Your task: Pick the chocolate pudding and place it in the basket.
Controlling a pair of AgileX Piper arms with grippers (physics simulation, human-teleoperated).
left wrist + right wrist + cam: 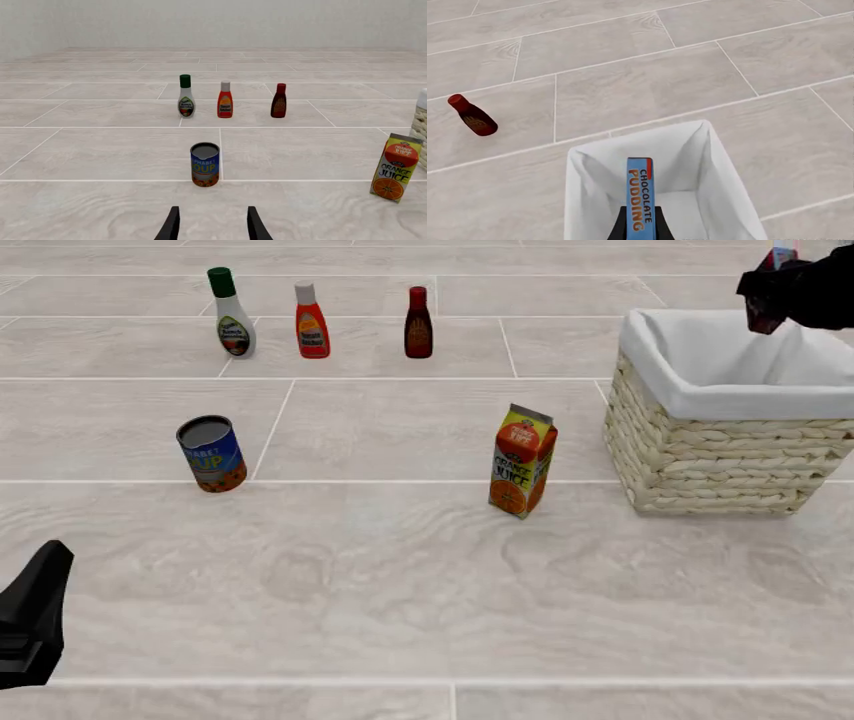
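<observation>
Tiled table, pale. Right gripper (639, 231) clamps the pudding (640, 192) on edge, long axis along the fingers, hanging directly above the basket (720, 190); release drops it straight in. Left gripper (212, 225) idle, fingers spread, well apart from both.

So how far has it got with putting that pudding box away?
The pick looks done: the right end effector is shut on the chocolate pudding, lifted off the table. In hand now: it hangs over the basket, above the white lining. Left: let go so the box lands inside. The left end effector sits open near the soup can, uninvolved.
</observation>
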